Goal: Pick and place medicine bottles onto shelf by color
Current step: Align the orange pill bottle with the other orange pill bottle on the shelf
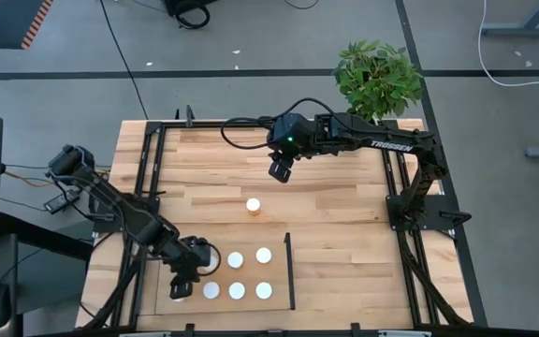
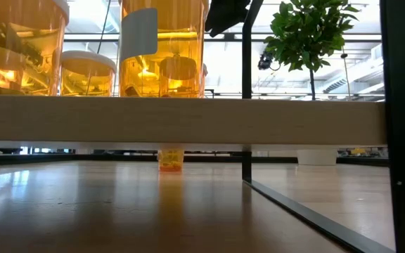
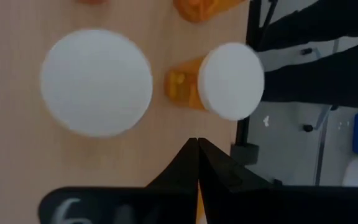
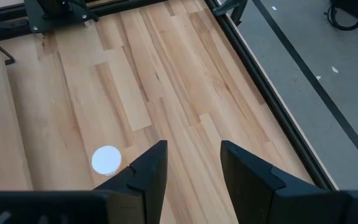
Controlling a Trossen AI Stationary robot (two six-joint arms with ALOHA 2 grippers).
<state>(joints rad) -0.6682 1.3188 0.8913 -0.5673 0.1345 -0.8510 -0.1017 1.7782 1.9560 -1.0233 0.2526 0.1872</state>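
Several medicine bottles (image 1: 237, 290) with white caps stand upright on the shelf (image 1: 274, 271), a pale board near the table's front edge with a black strip (image 1: 289, 271) along its right side. One more bottle (image 1: 253, 205) stands alone on the table beyond the shelf. It also shows in the right wrist view (image 4: 106, 159) and the low view (image 2: 170, 159). My left gripper (image 1: 183, 281) hovers shut over the shelf's left part, its tips (image 3: 197, 144) just short of two caps (image 3: 97, 82) (image 3: 231, 81). My right gripper (image 1: 282, 173) hangs open and empty (image 4: 194, 163) high over the table's far middle.
A potted plant (image 1: 379, 75) stands at the far right corner. Black frame rails (image 1: 396, 187) run along the table's left and right sides. Bare wood (image 1: 326, 211) lies between the shelf and the far edge.
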